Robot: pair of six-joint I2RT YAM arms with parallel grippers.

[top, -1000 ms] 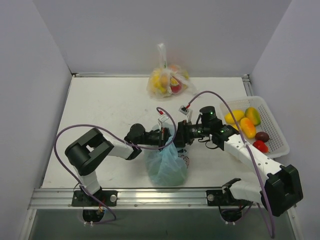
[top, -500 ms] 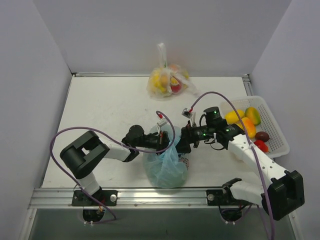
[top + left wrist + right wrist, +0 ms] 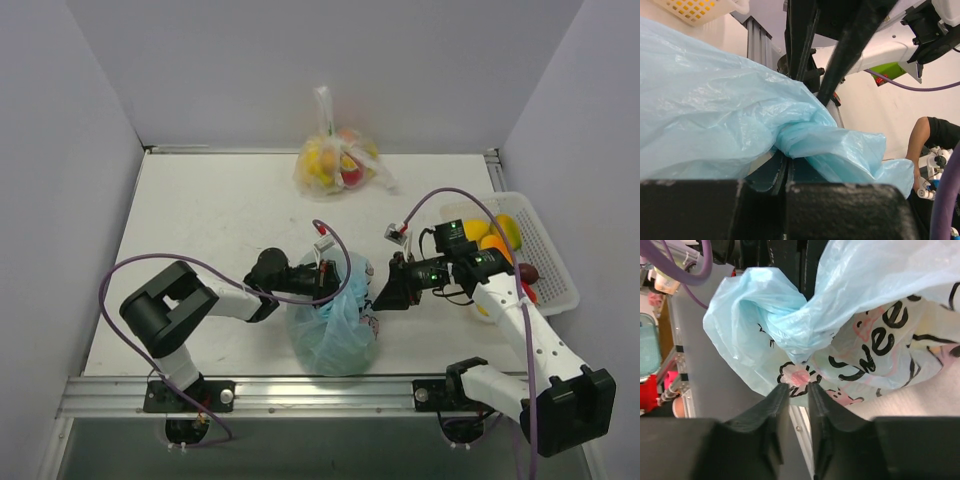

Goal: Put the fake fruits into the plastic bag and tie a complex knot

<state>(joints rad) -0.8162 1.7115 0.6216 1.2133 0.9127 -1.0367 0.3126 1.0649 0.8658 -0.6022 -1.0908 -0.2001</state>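
Note:
The light-blue plastic bag (image 3: 333, 328) with its pink-and-black print (image 3: 875, 347) stands full near the table's front. My left gripper (image 3: 326, 282) is shut on the bag's gathered top, and blue plastic bulges out of its closed jaws (image 3: 786, 159). That top is bunched into a twist (image 3: 790, 332); whether it is a knot I cannot tell. My right gripper (image 3: 381, 299) hangs just right of the bag. Its jaws (image 3: 799, 389) stand narrowly open, with nothing between them and the tips just short of the print. Loose fake fruits (image 3: 496, 240) lie in the basket on the right.
A white basket (image 3: 560, 262) at the right edge holds yellow, orange, dark and red fruits. A clear bag of fruits (image 3: 335, 165) sits at the back by the wall. Purple cables loop above both arms.
My right gripper has let go of the bag's top and drawn back to the right, its jaws widening and then narrowing. The left gripper has kept its hold in place.

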